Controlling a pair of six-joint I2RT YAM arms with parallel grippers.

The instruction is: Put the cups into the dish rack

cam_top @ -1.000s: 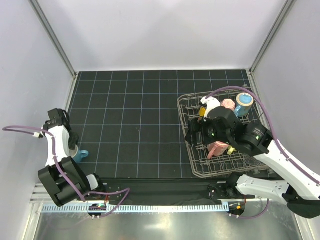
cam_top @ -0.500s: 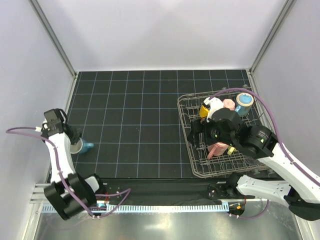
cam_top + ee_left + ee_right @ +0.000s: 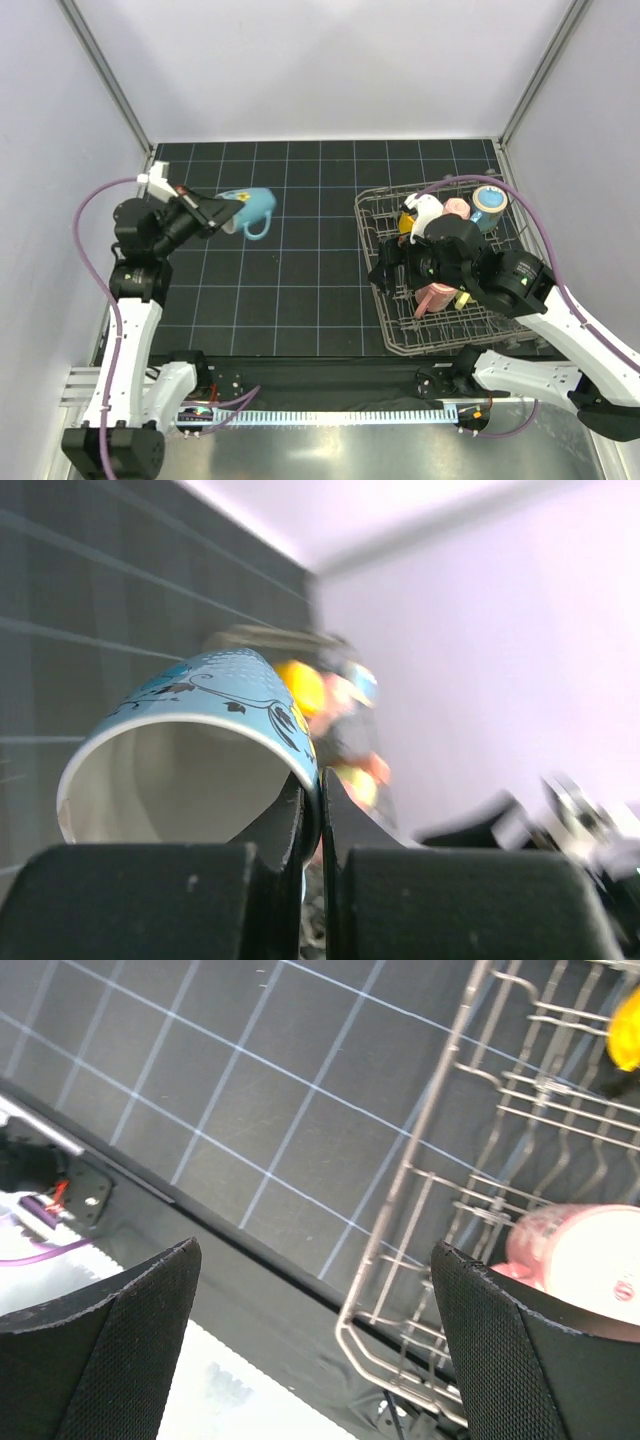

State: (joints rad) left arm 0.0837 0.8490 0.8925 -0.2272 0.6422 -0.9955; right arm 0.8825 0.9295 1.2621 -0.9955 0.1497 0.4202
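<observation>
The left fingers (image 3: 285, 830) are pinching the blue mug's (image 3: 200, 695) rim, one inside and one outside, holding it above the surface (image 3: 300, 270). The right fingers (image 3: 110, 1330) are hanging wide apart, gripping nothing, over the dish rack's (image 3: 427, 1110) corner, with a pink cup (image 3: 585, 1250) lying beside one finger.

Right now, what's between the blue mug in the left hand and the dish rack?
Nothing: in the top view, only bare gridded mat separates the blue mug from the dish rack.

Lab enclosure: white panel walls (image 3: 330, 70), gridded black mat (image 3: 290, 280).
</observation>
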